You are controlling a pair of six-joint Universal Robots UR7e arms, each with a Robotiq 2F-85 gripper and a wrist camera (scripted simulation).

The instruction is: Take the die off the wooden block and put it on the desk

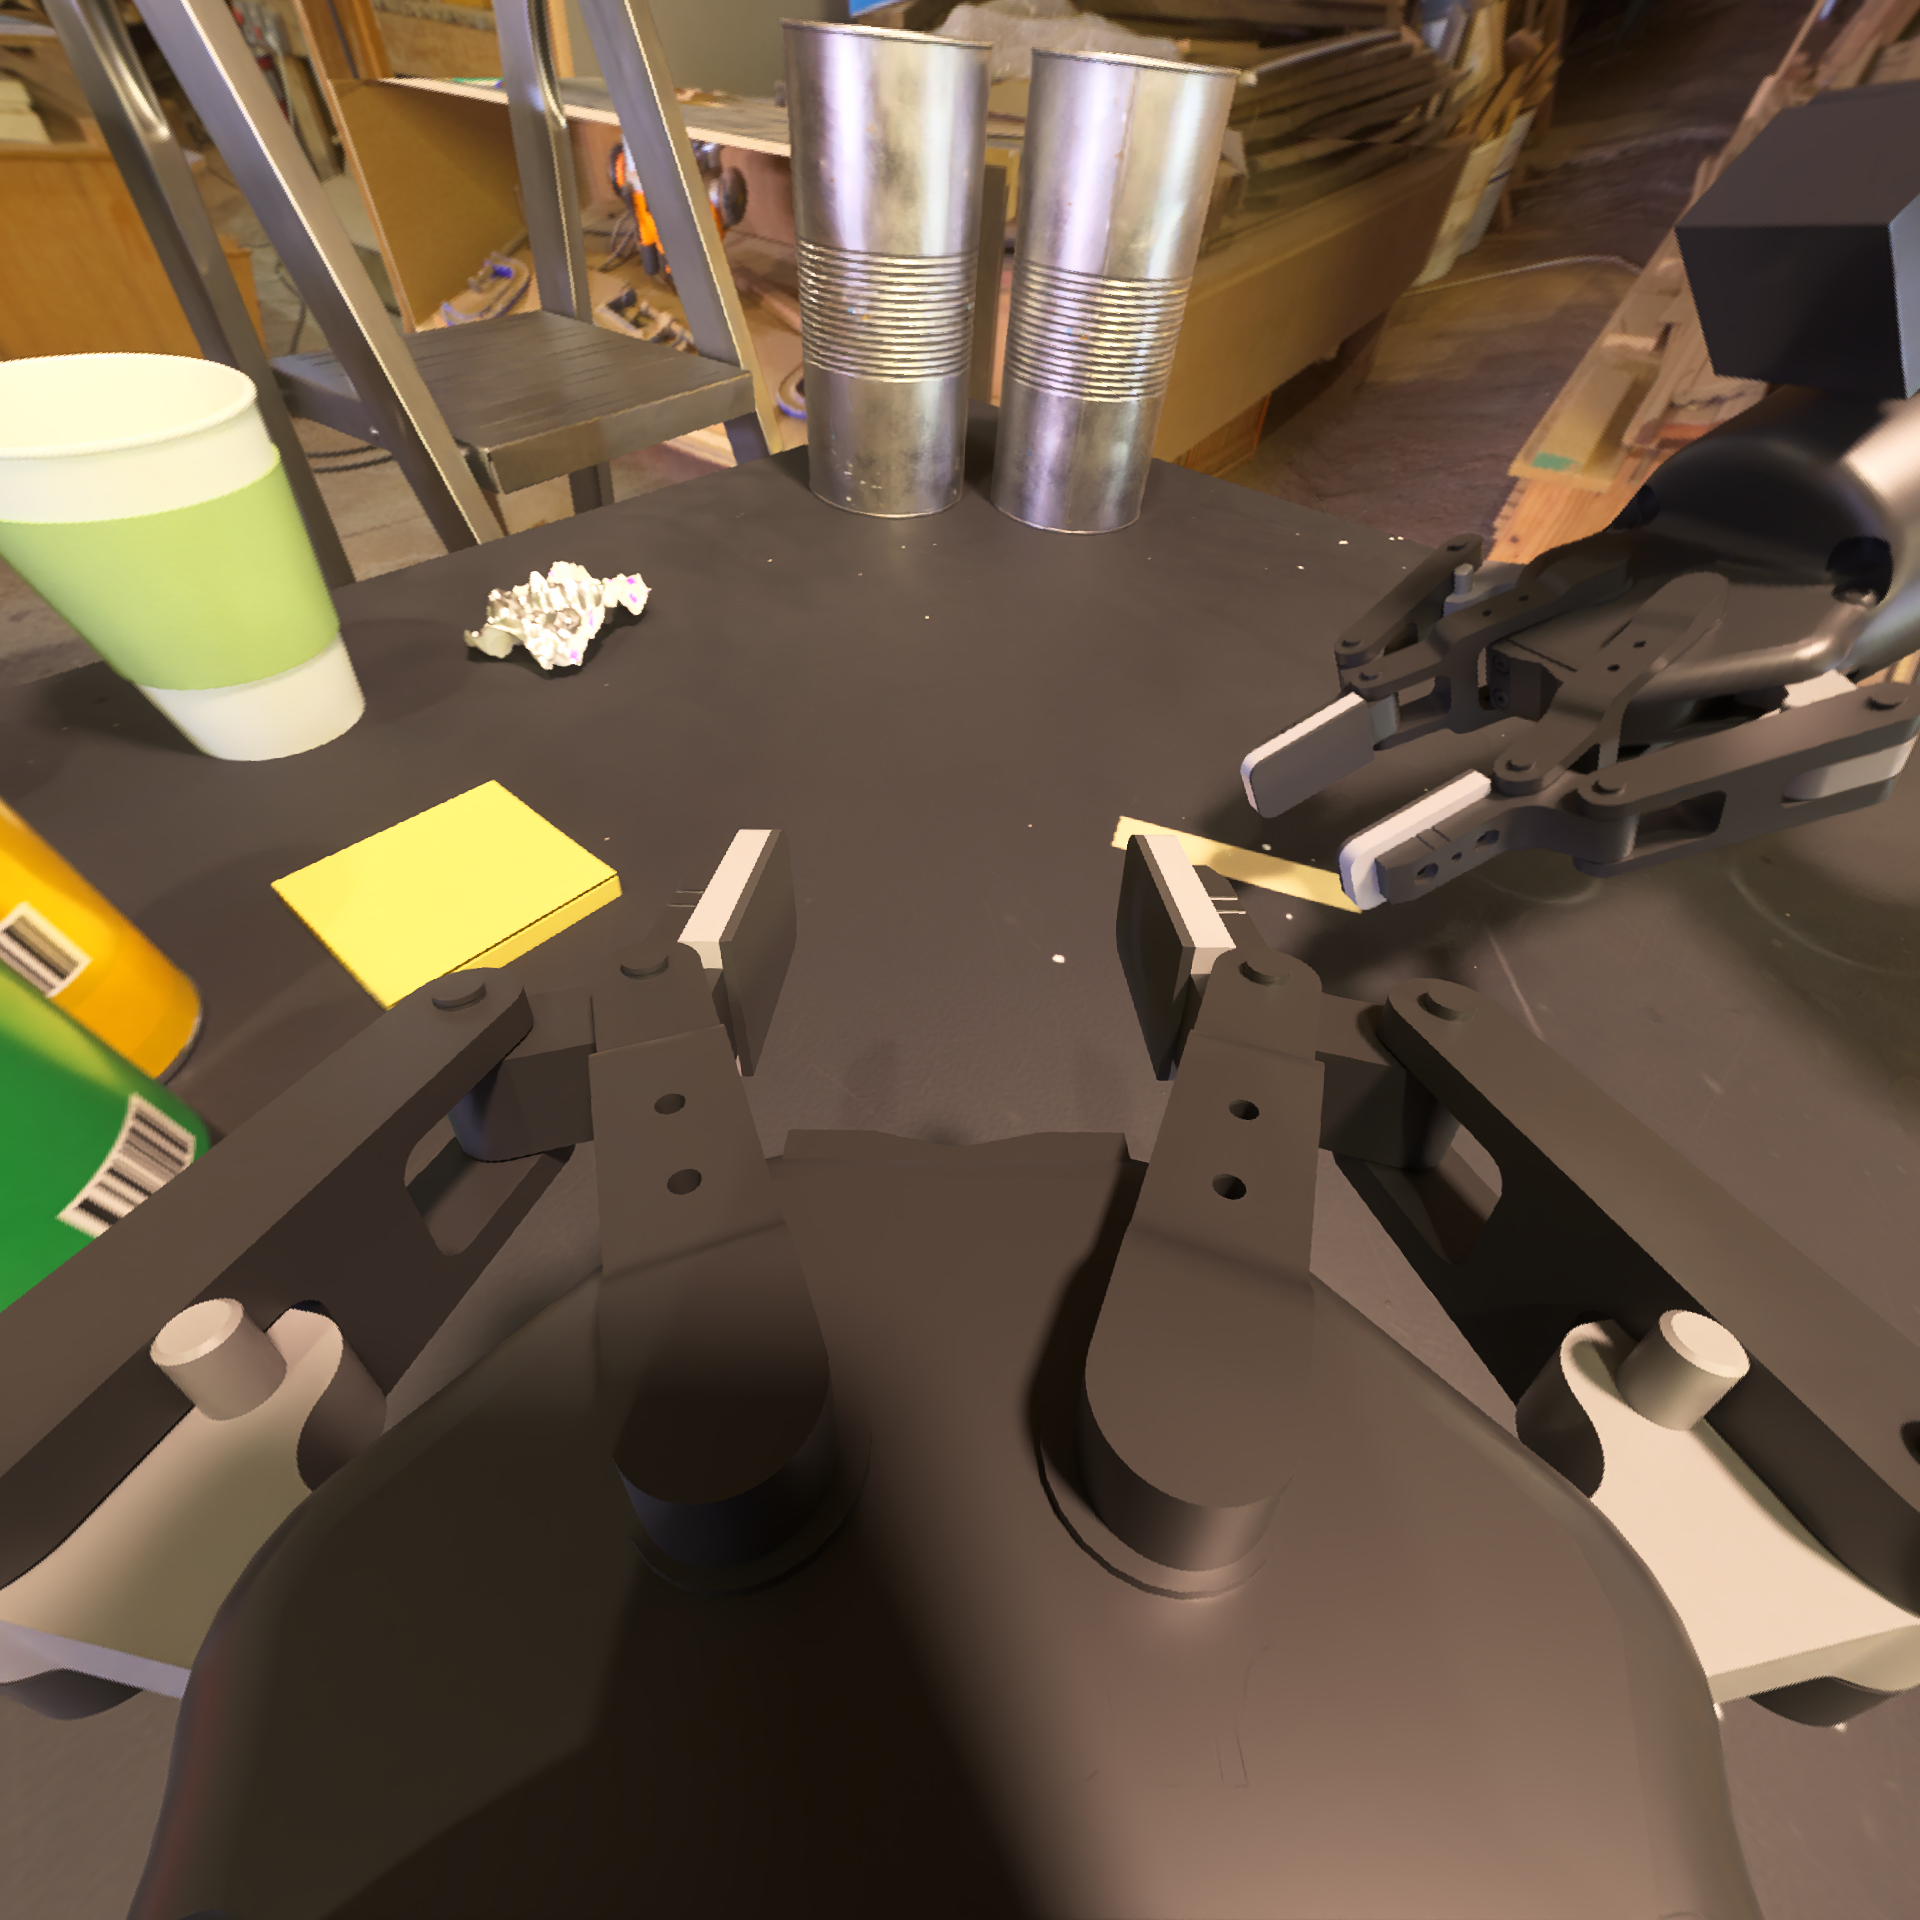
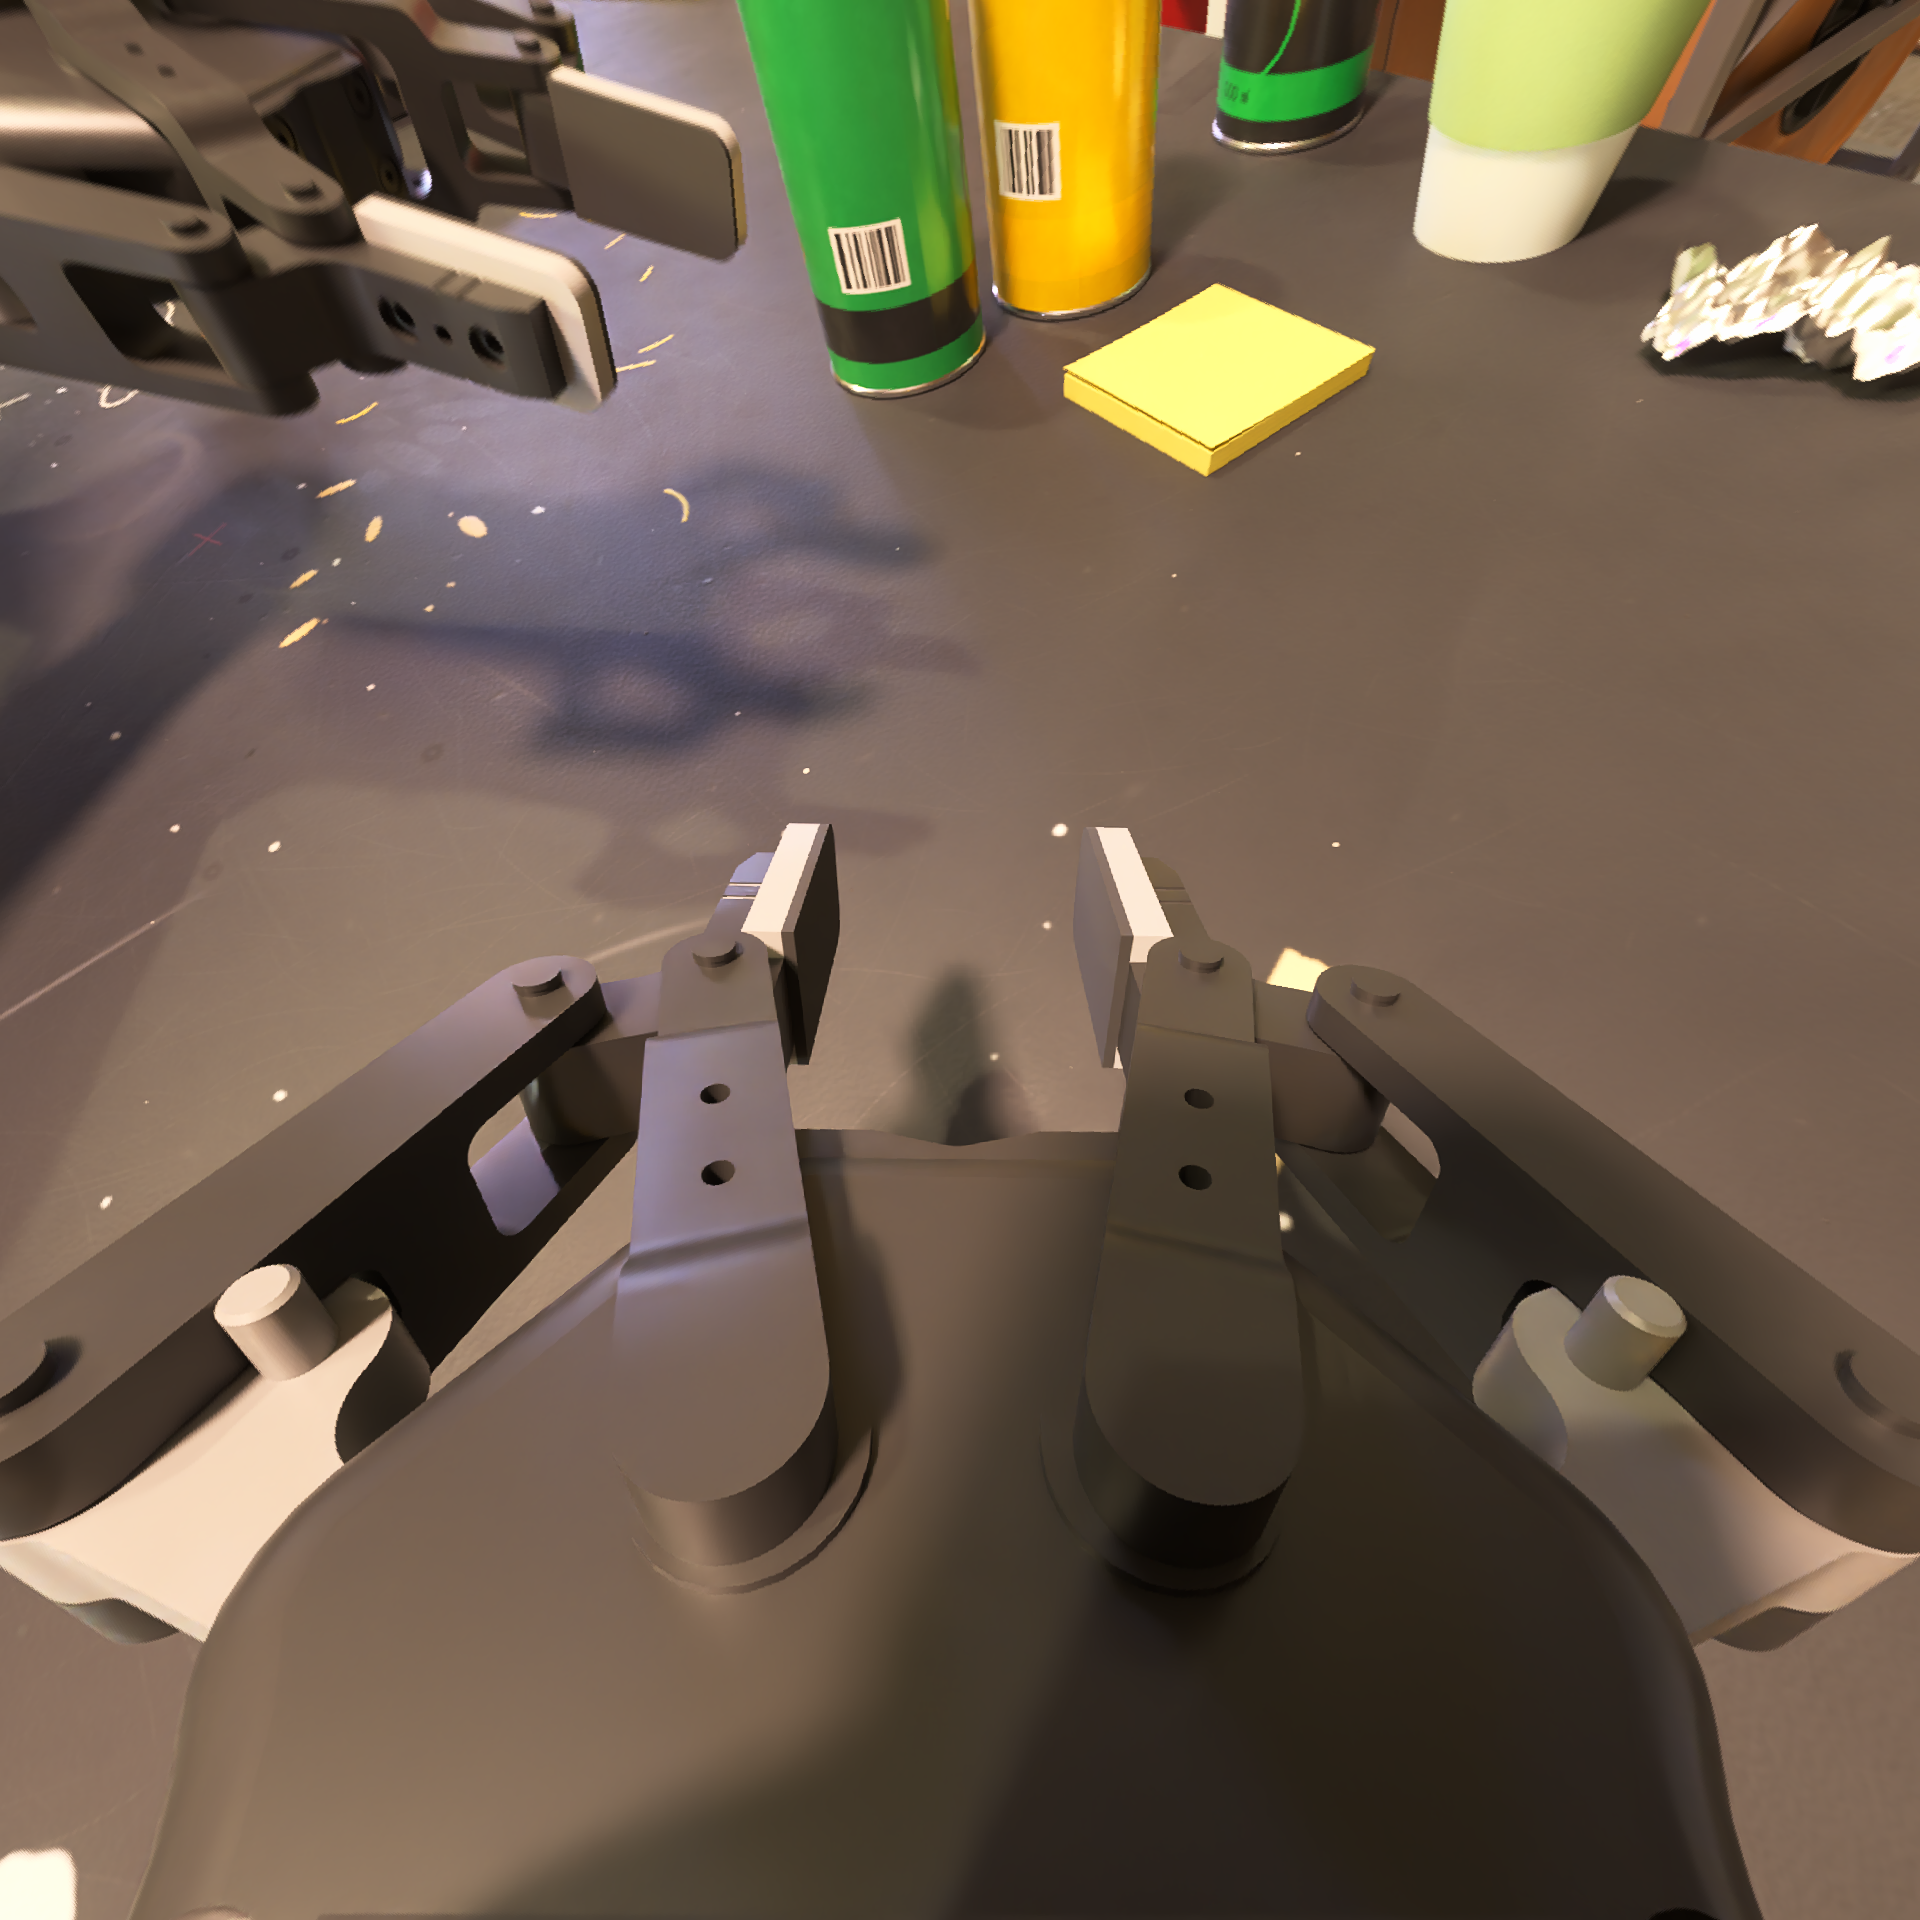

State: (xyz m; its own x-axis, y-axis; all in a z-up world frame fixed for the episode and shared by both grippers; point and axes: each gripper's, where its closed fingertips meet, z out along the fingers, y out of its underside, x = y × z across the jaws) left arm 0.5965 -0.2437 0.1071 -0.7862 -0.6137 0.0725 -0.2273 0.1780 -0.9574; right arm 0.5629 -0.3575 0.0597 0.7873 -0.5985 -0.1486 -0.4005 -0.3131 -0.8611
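Die not made out in either view, so its facing and long axis cannot be told; of a wooden block, perhaps only a pale tan strip [image 1: 1236, 862] on the tabletop [image 1: 935, 727], half hidden behind the left end effector's finger and under the right end effector [image 1: 1320, 821], kind uncertain; a pale sliver [image 2: 1294, 968] behind the right finger in the right wrist view, too little to name; left end effector [image 1: 951, 914] fingers apart, nothing between, held over bare tabletop; right end effector [image 2: 956, 914] likewise spread and empty; left end effector also seen top left in the right wrist view, fingers apart; green can [image 2: 873, 197] and yellow can [image 2: 1070, 156] cut off at the top, a third dark-and-green can [image 2: 1294, 83] mostly cut off; paper cup [image 1: 177, 561] with green sleeve, rim cut off in the right view; yellow pad [image 1: 447, 894] flat near the cans; crumpled foil [image 1: 561, 613] cut at the right view's edge; two tall steel tins [image 1: 987, 281] close together at the far edge; tabletop dark grey, matt, flecked with pale paint spots and scratches; behind, a blurred workshop, stepladder [image 1: 520, 395], stacked timber.
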